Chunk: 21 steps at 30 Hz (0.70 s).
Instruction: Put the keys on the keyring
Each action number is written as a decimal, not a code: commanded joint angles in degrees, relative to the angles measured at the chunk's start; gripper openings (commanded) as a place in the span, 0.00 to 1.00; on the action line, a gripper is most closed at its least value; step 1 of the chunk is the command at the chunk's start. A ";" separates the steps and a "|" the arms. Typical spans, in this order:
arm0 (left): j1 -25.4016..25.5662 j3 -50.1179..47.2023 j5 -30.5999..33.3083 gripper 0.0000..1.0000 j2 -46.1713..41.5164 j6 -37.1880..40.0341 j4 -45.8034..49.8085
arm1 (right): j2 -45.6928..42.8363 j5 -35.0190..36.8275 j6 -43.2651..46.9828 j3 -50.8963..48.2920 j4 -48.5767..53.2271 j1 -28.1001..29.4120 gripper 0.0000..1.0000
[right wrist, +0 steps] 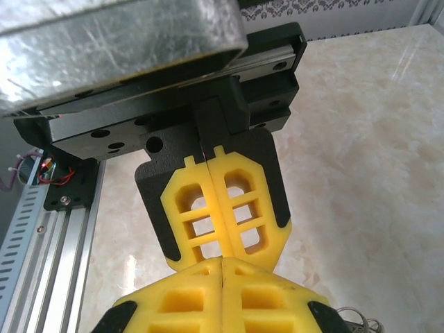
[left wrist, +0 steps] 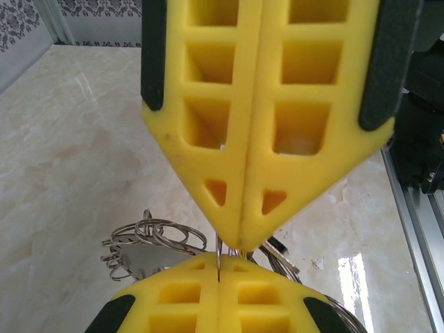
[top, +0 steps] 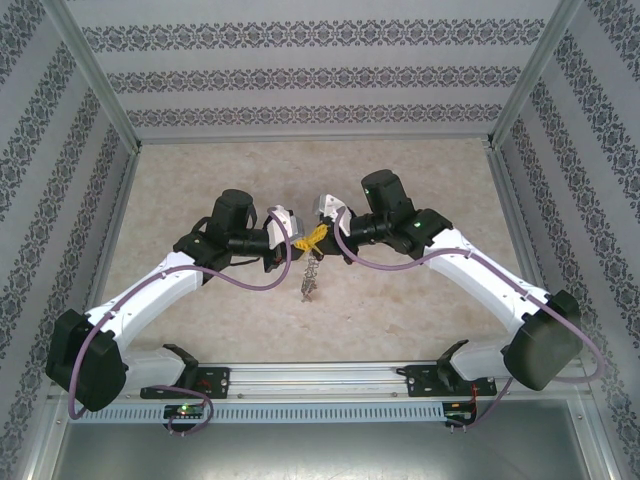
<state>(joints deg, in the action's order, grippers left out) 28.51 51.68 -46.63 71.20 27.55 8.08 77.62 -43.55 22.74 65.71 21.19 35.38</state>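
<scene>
**Marbled worktop, two grippers tip to tip above the keyring**

The keyring [top: 309, 278] hangs over the middle of the worktop [top: 180, 180], a little toward its near edge. Whether its lowest loops touch the stone cannot be told. From the left wrist, its wire loops [left wrist: 163, 234] and grey plate [left wrist: 142, 262] sit just behind the fingertips.

The left gripper [left wrist: 218, 274] is pressed together on a thin sliver of metal [left wrist: 218, 255] rising from its seam, most likely one of the ring's loops. The right gripper [right wrist: 222, 272] meets it tip to tip, its pads pressed together too. What it pinches, if anything, is hidden. Both arms reach in from the near corners, with patterned walls [top: 300, 70] around.

This looks like the threading step: one side steadies a loop while the other feeds a key onto it. To do it well, the left pinch should hold firm and motionless. The right should advance in small moves along the line of the wire, never across it, so the loop neither twists free nor springs shut. Pulling the tips apart would set the ring swinging.
</scene>
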 commanded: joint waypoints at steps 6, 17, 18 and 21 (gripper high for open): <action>0.83 2.02 -2.88 0.00 -0.62 -0.13 -3.25 | 1.00 6.70 2.00 1.54 0.01 1.24 0.00; 0.90 -0.59 -2.05 0.00 -2.72 0.40 -5.54 | -4.28 14.37 -0.09 -3.53 -4.79 -0.46 0.00; 0.87 -0.77 -2.08 0.00 -2.80 0.40 -5.86 | -4.42 14.48 -0.41 -3.63 -4.66 -0.67 0.00; 0.85 -1.21 -1.54 0.00 -3.10 0.53 -6.53 | -4.97 14.89 -1.25 -4.19 -4.22 -0.92 0.00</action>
<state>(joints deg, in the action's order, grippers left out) 28.51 51.00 -45.30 70.32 27.57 5.34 73.76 -32.38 22.55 62.50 18.48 35.44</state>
